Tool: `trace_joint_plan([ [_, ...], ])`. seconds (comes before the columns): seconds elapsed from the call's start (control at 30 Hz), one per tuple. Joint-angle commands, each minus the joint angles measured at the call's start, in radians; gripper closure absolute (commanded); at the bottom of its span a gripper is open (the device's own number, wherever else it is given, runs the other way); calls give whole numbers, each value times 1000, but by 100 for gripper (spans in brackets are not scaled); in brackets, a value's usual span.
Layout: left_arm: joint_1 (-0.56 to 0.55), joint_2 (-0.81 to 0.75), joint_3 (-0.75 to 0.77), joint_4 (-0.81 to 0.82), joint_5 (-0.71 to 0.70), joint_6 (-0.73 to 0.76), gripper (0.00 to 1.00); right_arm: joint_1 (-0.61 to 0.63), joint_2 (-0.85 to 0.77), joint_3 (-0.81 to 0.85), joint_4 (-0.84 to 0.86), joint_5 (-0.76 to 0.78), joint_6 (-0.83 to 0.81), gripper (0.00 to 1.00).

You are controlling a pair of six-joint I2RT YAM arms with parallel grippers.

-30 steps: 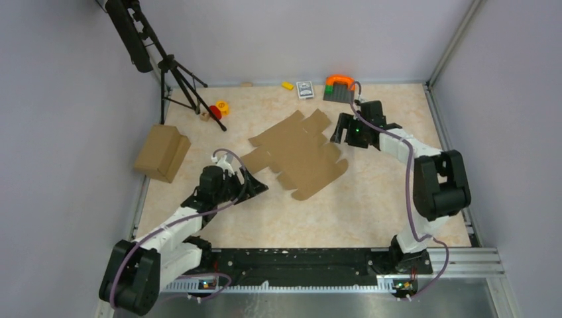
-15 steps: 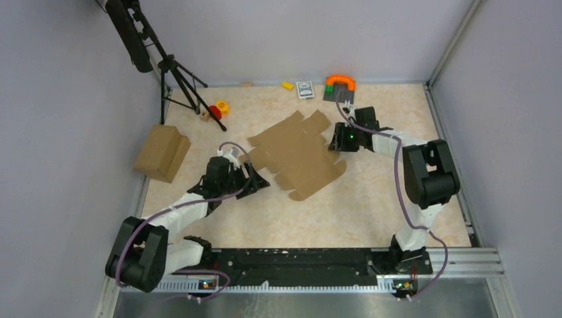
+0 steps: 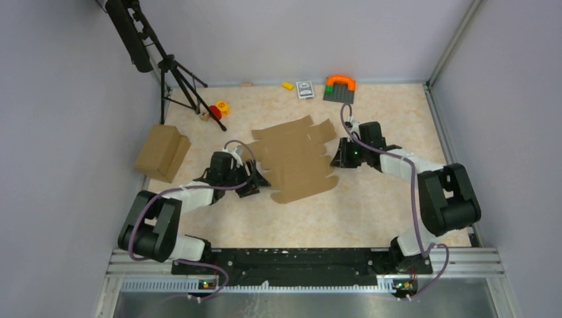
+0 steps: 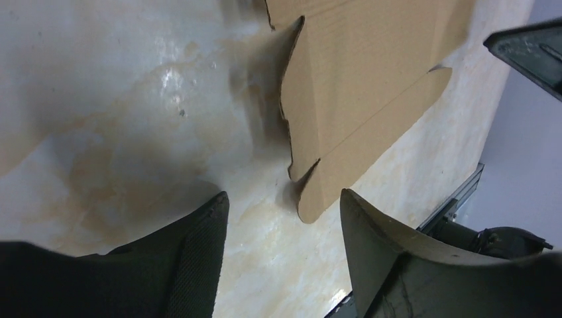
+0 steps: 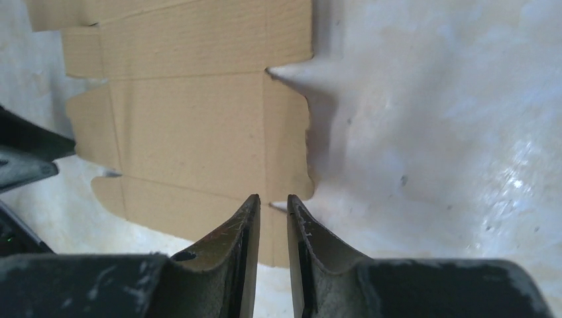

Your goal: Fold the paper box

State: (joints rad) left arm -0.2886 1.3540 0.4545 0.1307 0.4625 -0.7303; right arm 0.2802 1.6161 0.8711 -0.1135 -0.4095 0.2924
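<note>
The paper box (image 3: 295,159) is a flat brown cardboard sheet with many flaps, lying on the table's middle. My left gripper (image 3: 257,180) sits low at its left edge, open. In the left wrist view the sheet's rounded corner flap (image 4: 364,79) lies just ahead of the left gripper (image 4: 285,199), with nothing between the fingers. My right gripper (image 3: 338,159) is at the sheet's right edge. In the right wrist view the right gripper (image 5: 273,197) shows only a narrow slit, its tips over a notch in the sheet's edge (image 5: 192,126), with nothing clamped.
A bulkier brown carton (image 3: 162,152) stands at the left wall by a black tripod (image 3: 179,79). Red and yellow toys (image 3: 219,108), a yellow brick (image 3: 287,85), a small card box (image 3: 305,89) and an orange-and-green block (image 3: 339,87) lie along the back.
The sheet has turned and shifted. My left gripper moved down to its left edge and narrowed somewhat. My right gripper came nearer along the right edge, its jaws closing to a slit.
</note>
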Motion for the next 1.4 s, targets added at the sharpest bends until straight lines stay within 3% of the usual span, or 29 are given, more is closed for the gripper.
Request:
trace_joint_plan([
  [0.0,2,102,87,22,81,19,39,28,-116,-71,45,22,68,79],
  [0.1,2,134,101,11,91,4,41,39,-136,-70,6,-1,78,79],
  [0.23,1,121,72,55,109,-30,50,66,-166,-75,-47,25,84,74],
  [0.37,0,103,67,62,118,-32,54,66,-220,-64,-74,104,91,53],
  [0.5,-3,102,95,19,110,-2,51,62,-243,-26,-106,228,99,16],
  [0.57,-4,107,113,-9,90,17,51,48,-227,-18,-81,230,98,11],
  [0.73,-4,128,127,-6,77,16,47,30,-108,43,-65,177,100,11],
  [0.83,-3,142,127,9,80,13,47,31,-51,54,-28,137,106,16],
  [1.03,-14,183,148,19,104,8,55,32,33,43,50,78,145,26],
  [1.3,-41,197,180,9,96,12,87,82,30,19,66,-12,160,53],
  [1.37,-48,181,182,-17,76,28,90,104,-6,7,47,-8,160,59],
])
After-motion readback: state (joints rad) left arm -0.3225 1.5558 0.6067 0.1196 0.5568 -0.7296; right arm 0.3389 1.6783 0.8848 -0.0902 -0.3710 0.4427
